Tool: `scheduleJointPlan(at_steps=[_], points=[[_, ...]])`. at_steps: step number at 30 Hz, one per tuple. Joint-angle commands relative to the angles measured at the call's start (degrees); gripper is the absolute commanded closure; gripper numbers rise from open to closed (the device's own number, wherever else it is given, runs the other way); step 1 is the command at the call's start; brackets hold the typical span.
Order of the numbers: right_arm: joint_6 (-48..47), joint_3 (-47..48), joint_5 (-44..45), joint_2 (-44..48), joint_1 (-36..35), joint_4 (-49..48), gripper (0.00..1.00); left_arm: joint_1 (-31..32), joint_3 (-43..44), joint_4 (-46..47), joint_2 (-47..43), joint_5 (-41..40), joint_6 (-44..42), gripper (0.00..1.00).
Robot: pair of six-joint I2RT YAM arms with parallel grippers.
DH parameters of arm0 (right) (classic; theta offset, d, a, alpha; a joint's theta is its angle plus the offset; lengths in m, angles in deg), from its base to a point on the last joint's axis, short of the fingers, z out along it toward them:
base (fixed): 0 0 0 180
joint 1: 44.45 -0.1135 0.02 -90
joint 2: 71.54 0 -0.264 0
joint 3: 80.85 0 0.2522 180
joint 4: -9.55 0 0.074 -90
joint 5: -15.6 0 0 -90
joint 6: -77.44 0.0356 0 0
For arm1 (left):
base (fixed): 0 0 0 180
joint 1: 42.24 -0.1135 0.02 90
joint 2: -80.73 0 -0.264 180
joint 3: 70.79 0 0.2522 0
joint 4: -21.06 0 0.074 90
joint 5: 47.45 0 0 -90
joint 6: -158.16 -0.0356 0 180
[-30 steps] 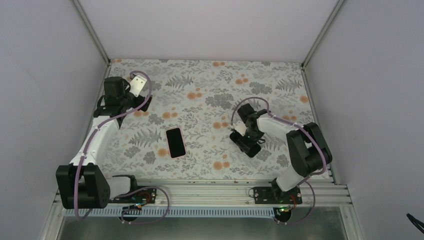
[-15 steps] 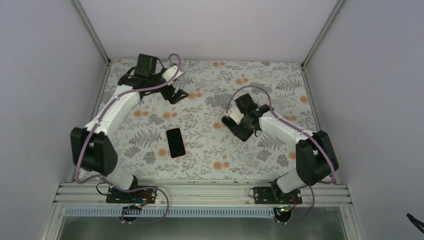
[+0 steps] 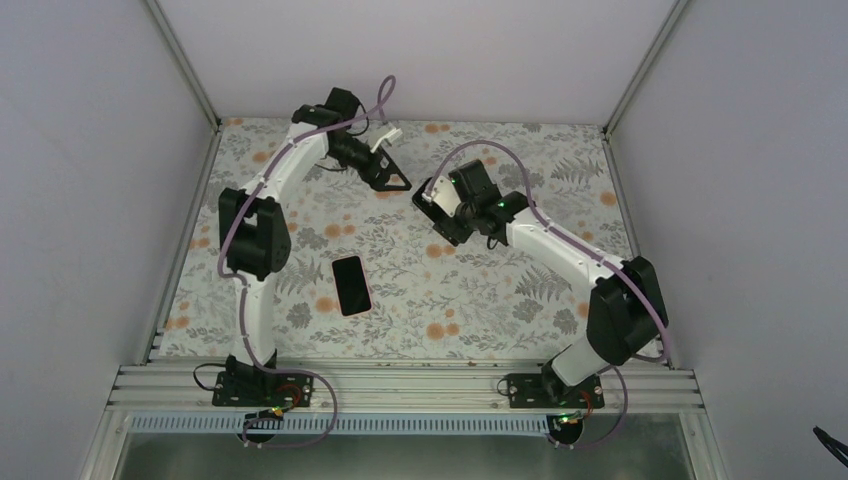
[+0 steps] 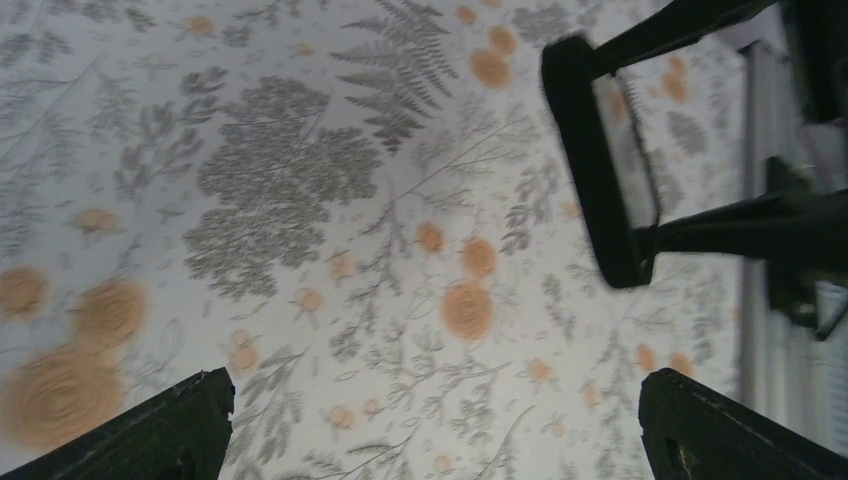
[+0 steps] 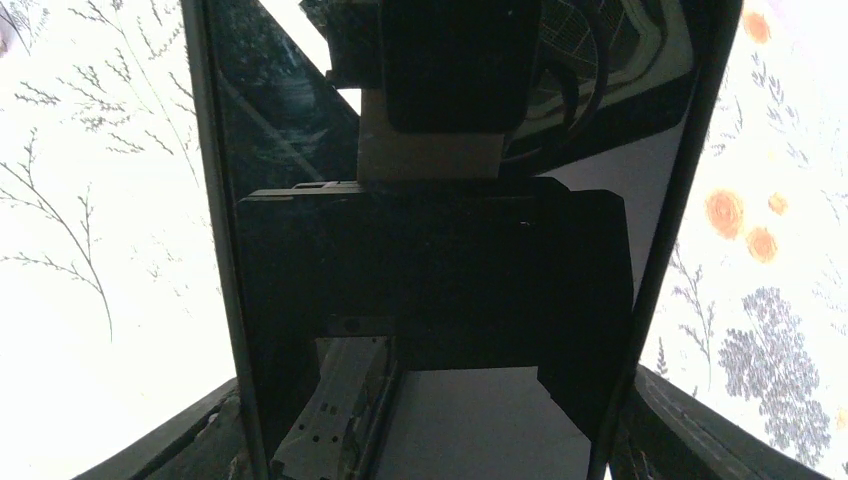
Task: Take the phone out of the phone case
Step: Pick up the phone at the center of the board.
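Top view: two arms reach over the floral bench (image 3: 480, 300) toward its far side. One phone case (image 3: 351, 285), pink-rimmed with a dark face, lies flat near the middle, well apart from both pincers; I cannot tell from here whether anything sits inside it. The left pincer (image 3: 390, 178) is spread wide above the far part of the bench. The right pincer (image 3: 437, 208) is just beside it, its tip a dark lump

Left wrist view: two dark fingers (image 4: 180, 430) sit in the bottom corners, far apart, with only flowered bench between them. At upper right hangs one flat black-edged slab with a shiny face, by its look the phone (image 4: 605, 200), off the bench and gripped between two dark bars on its right

Right wrist view: that one glossy slab fills the gap between this pincer's two fingers (image 5: 215, 440), which clamp its long edges. Its mirror-like face reflects the wrist hardware
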Motion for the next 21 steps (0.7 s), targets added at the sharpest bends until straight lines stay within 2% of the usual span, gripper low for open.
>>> scheduleJointPlan(at_steps=[1, 5, 9, 13, 16, 19, 21], points=[[-0.8, 3.4, 2.4, -1.4, -2.4, -5.5, 0.55, 0.2, 11.6, -12.0, 4.8, 11.0, 0.7, 0.0], [0.7, 4.9, 3.4, -2.3, -3.0, -7.8, 0.55, 0.8, 15.8, -15.6, 7.7, 11.6, -0.1, 0.0], [1.0, 5.4, 3.5, -1.9, -3.5, -8.9, 0.55, 1.2, 12.0, -12.8, 6.7, 9.5, 1.6, 0.0], [0.3, 5.3, 3.4, -1.9, -4.0, -9.3, 0.55, 1.2, 8.0, -7.2, 5.0, 4.0, 4.9, 0.0], [0.2, 5.8, 3.5, -2.3, -5.0, -9.2, 0.56, 1.4, 8.6, -6.7, 5.8, 5.1, 5.7, 0.01], [0.1, 6.6, 4.0, -2.9, -6.1, -9.3, 0.56, 2.1, 11.7, -8.4, 7.4, 7.0, 5.6, 0.17], [-0.2, 7.1, 4.0, -3.3, -6.6, -9.1, 0.56, 2.5, 12.9, -9.4, 7.7, 8.7, 5.0, 0.22]])
